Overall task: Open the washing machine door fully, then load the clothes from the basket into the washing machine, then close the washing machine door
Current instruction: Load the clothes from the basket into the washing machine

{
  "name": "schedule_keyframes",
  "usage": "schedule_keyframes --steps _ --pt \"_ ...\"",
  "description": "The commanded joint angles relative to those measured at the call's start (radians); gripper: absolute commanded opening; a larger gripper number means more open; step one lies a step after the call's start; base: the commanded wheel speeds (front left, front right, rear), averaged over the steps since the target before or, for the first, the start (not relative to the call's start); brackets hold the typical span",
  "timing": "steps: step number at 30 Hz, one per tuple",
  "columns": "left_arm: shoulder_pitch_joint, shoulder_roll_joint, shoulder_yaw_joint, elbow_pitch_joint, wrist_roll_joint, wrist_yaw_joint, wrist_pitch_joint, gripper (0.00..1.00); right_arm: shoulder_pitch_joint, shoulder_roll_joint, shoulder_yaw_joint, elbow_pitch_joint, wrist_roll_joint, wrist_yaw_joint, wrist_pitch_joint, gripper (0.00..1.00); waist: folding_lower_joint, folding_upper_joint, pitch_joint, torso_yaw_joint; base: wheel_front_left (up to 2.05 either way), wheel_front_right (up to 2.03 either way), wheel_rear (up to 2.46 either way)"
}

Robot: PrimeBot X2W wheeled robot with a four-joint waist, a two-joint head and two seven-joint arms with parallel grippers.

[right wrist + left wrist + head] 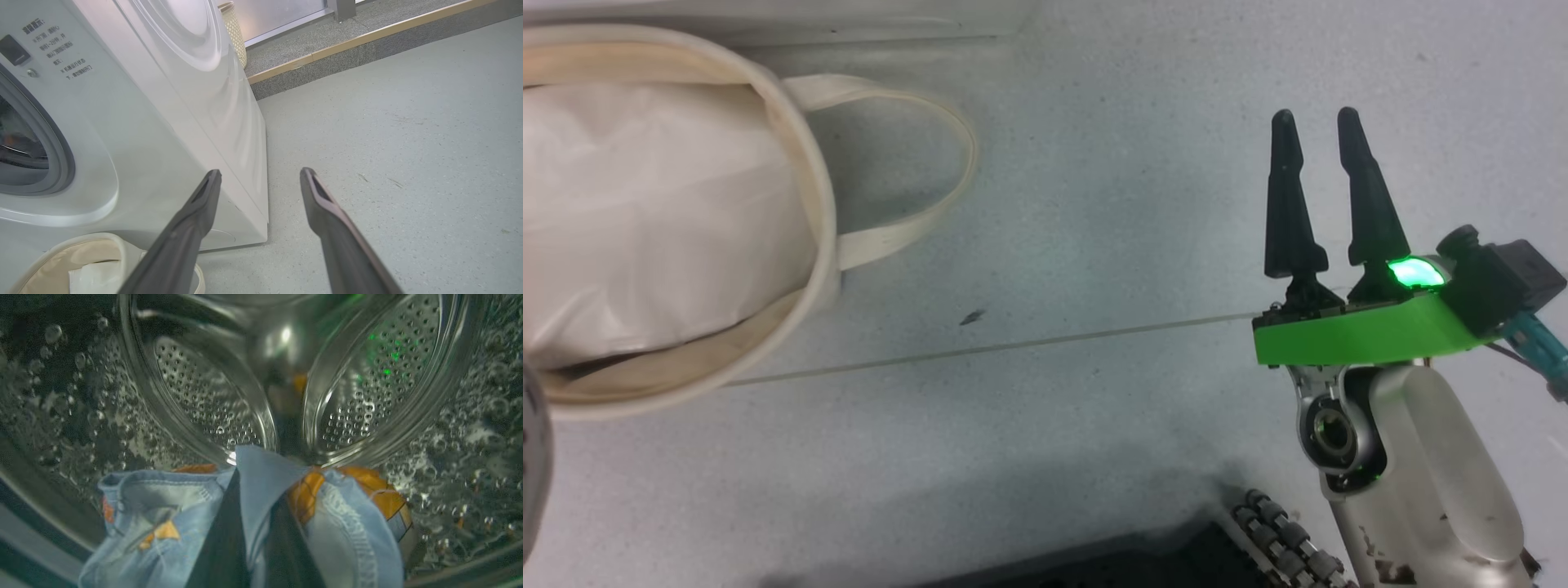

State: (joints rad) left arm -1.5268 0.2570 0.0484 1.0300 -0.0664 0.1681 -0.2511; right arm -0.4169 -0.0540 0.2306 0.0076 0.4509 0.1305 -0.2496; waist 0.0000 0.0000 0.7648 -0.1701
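Trouble, if it comes, will likely come from the cloth itself: the left gripper is clamped on a fold of the clothes inside the drum of the washing machine, the fold standing up between its two dark fingers; if the jaws part and the fabric clings to a finger, the arm could drag the garment back out over the drum's front edge, whose grey band shows close beside the cloth; a hem left across that edge would be trapped when the door is shut (a judgement, not something seen). Loose threads on the right-hand part of the garment look apt to catch on a fingertip or in the drum's perforations; a slow, straight pull-out after letting go would guard against both.

The garment is soft light-blue denim-like cloth, crumpled into two humps either side of the fingers, with orange-brown printed patches, pale stitched seams and a small reddish mark near its left edge; it will probably sag and fold rather than hold a shape. It lies against the drum wall, nearer the front edge than the back plate.

The right gripper hangs over the floor, fingers spread and grasping nothing; the basket stands on the floor just beside the machine's front, holding a plain white bundle.
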Motion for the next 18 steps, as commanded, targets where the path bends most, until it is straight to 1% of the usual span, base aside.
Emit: schedule_keyframes --steps 1,5,8,10,12,14,15,16,18 --pt "-0.036 0.061 0.008 -0.103 0.002 0.011 -0.010 0.00 0.007 0.004 0.022 -0.038 0.010 0.000 -0.012 1.00 0.0000 0.0000 0.026 -0.019 0.00 0.00 0.00" --pt "-0.058 0.075 0.014 -0.232 0.008 0.012 -0.010 0.00 0.000 0.004 0.017 -0.051 0.016 0.000 -0.012 1.00 0.0000 0.0000 0.066 -0.037 0.00 0.00 0.00" --pt "-0.068 0.072 0.031 -0.267 -0.004 0.012 -0.010 0.00 -0.003 0.004 0.021 -0.053 0.018 0.000 -0.012 1.00 0.0000 0.0000 0.084 -0.045 0.00 0.00 0.00" --pt "-0.073 0.068 0.041 -0.262 -0.009 0.014 -0.011 0.00 -0.006 0.004 0.026 -0.054 0.018 0.000 -0.012 1.00 0.0000 0.0000 0.098 -0.051 0.00 0.00 0.00" --pt "-0.086 0.066 0.028 -0.222 0.003 0.011 -0.011 0.00 -0.007 0.004 0.025 -0.056 0.017 0.000 -0.012 1.00 0.0000 0.0000 0.113 -0.050 0.00 0.00 0.00" --pt "-0.112 0.062 0.014 -0.185 0.018 0.018 -0.011 0.00 -0.012 0.004 0.025 -0.060 0.010 0.000 -0.012 1.00 0.0000 0.0000 0.132 -0.045 0.00 0.00 0.00" --pt "-0.127 0.061 0.011 -0.171 0.022 0.025 -0.011 0.41 -0.016 0.004 0.024 -0.063 0.008 0.000 -0.012 1.00 0.0000 0.0000 0.141 -0.043 0.00 0.00 0.00" --pt "-0.141 0.060 0.012 -0.160 0.023 0.035 -0.011 1.00 -0.020 0.004 0.022 -0.065 0.006 0.000 -0.012 1.00 0.0000 0.0000 0.149 -0.041 0.00 0.00 0.00" --pt "-0.156 0.058 0.006 -0.157 0.030 0.044 -0.011 1.00 -0.025 0.004 0.017 -0.069 0.005 0.000 -0.012 1.00 0.0000 0.0000 0.154 -0.037 0.00 0.00 0.00"
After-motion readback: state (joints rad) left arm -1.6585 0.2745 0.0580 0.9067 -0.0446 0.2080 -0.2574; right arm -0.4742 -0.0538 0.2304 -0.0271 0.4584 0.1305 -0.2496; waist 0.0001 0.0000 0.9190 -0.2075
